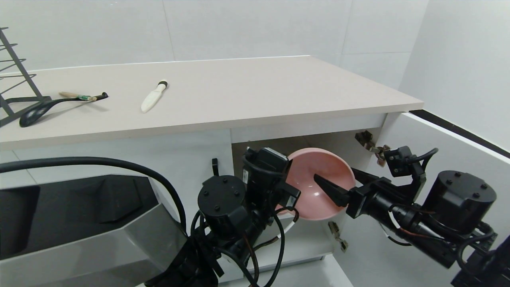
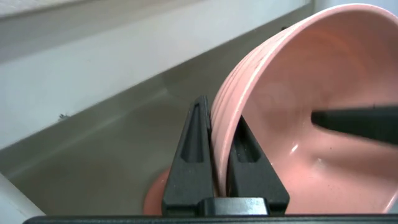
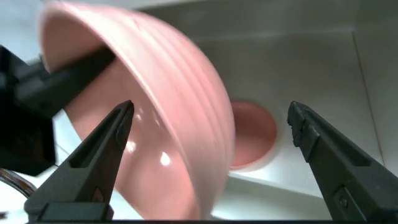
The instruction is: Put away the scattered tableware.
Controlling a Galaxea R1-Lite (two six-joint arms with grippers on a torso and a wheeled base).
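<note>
On my far left a wire rack (image 1: 16,79) stands on the desk (image 1: 259,87). A black spoon (image 1: 42,107) lies just beside it, with a wooden-handled utensil (image 1: 73,95) touching the spoon's handle. A white knife (image 1: 153,97) lies apart, further right. Below the desk the cabinet (image 1: 275,145) stands open. In its mouth I have the left claw (image 2: 219,134) clamped on the wall of the pink bowl (image 1: 318,171). The bowl is tipped on its side above a second pink dish (image 3: 252,130) on the cabinet floor. My right claw (image 1: 335,177) is spread wide, one finger inside the bowl, the other outside it. The cabinet door (image 1: 438,143) is swung out on the right.
</note>
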